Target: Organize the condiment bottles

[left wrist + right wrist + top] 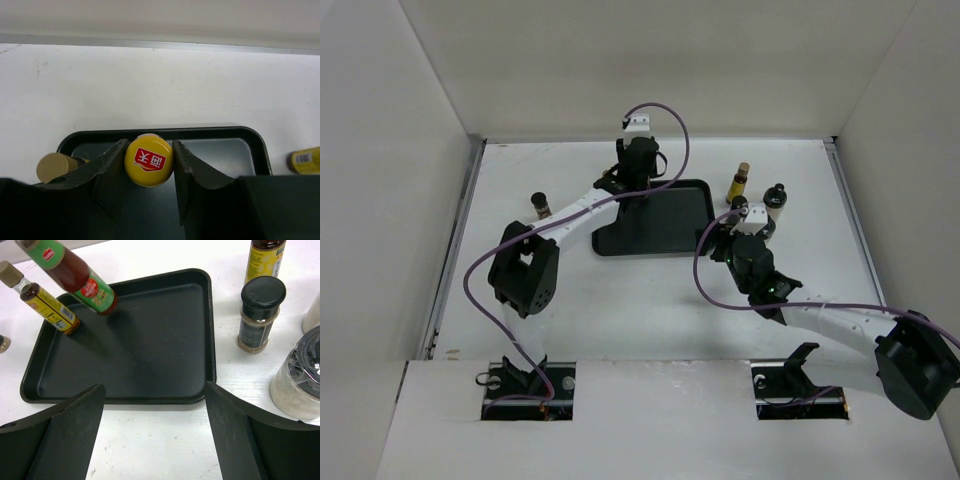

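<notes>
My left end effector [149,145] pinches the bottle [84,284] by its cap [148,161]; likely slick, tippy. The right end effector [154,389] gapes empty.

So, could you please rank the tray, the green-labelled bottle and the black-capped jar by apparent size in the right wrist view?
1. tray.
2. green-labelled bottle, partly cut off.
3. black-capped jar, though it stands nearer the camera, so the last two are unsure.

my black left claw [149,156] grips a yellow cap [148,161] printed red and white; at eleven o'clock above the black tray [135,360], its bottle [95,291] labelled green and red.
</notes>
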{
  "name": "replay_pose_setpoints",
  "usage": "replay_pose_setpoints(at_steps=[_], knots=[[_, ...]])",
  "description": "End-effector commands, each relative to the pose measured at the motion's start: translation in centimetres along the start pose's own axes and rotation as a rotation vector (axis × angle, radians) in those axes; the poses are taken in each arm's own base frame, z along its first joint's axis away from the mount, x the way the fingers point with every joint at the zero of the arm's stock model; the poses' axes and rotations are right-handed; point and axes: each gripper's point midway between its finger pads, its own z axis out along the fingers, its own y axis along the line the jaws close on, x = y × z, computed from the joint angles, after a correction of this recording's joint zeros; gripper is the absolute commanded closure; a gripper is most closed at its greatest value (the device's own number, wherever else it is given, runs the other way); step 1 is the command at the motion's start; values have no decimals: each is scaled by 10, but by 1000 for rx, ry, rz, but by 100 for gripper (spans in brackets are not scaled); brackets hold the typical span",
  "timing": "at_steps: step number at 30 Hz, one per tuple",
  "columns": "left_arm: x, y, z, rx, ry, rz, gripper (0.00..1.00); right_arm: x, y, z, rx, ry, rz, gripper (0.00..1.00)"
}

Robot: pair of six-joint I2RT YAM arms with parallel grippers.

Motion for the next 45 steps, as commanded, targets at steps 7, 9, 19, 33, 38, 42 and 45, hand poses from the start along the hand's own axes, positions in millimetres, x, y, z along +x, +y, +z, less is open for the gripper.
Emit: replay_pose_setpoints(at_steps=[7,9,19,33,38,42,45], knots=[[-70,-1,14,50,-188,-115,86,-12,8,2,-27,-40,40,13],[-63,2,15,43,-180,-112,85,-12,8,2,-26,-39,40,13],[-51,9,8,15,-182,-109,49,-13,8,1,-28,-44,43,13],[-127,33,-91,19,-293,-231,22,-12,8,2,-27,-40,42,13],[-99,102,-108,-106,-249,-280,23,-12,10,1,-39,-41,46,13],[-54,186,-100,-297,-177,-350,24,-13,12,0,-46,-42,49,13],[-23,233,-91,-411,-117,-379,25,-12,13,1,-47,-37,47,13]])
